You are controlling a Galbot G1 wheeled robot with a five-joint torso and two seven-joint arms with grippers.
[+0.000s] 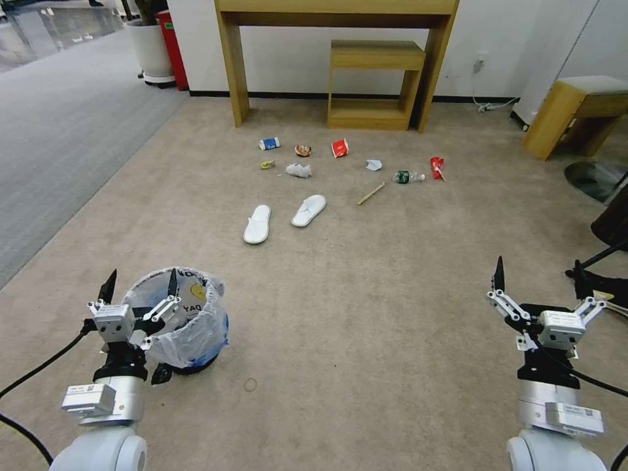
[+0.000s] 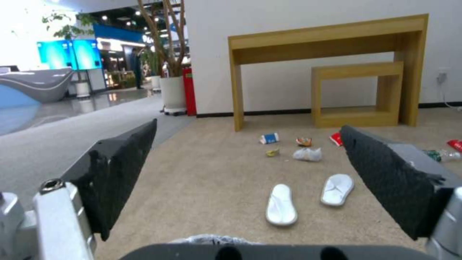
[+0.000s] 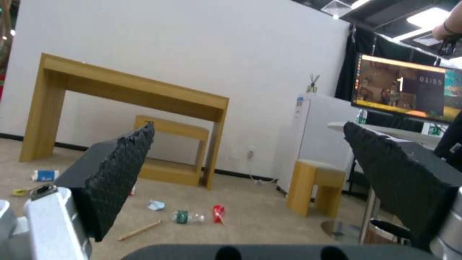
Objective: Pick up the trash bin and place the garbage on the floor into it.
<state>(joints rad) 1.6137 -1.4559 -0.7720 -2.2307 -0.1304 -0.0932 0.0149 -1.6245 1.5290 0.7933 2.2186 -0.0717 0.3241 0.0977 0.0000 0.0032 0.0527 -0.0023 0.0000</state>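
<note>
The trash bin (image 1: 186,324), dark and lined with a crinkly printed bag, stands on the beige floor (image 1: 366,314) at the near left. My left gripper (image 1: 140,284) hovers open at its near rim, one finger over the bag, nothing held. The bag's edge (image 2: 207,239) peeks in below the left gripper (image 2: 249,128). Farther ahead lies the garbage: two white slippers (image 1: 258,224) (image 1: 309,210), a carton (image 1: 269,143), red box (image 1: 339,148), bottle (image 1: 408,176), stick (image 1: 371,193), red wrapper (image 1: 437,166) and crumpled scraps (image 1: 298,170). My right gripper (image 1: 539,271) hangs open and empty at the near right.
A wooden console table (image 1: 337,13) with a low shelf unit (image 1: 374,85) under it stands against the far wall. A wooden stool (image 1: 575,111) is at the right, dark chair legs (image 1: 602,275) beside my right arm. A tall red bin (image 1: 172,49) and grey ribbed carpet (image 1: 59,144) lie left.
</note>
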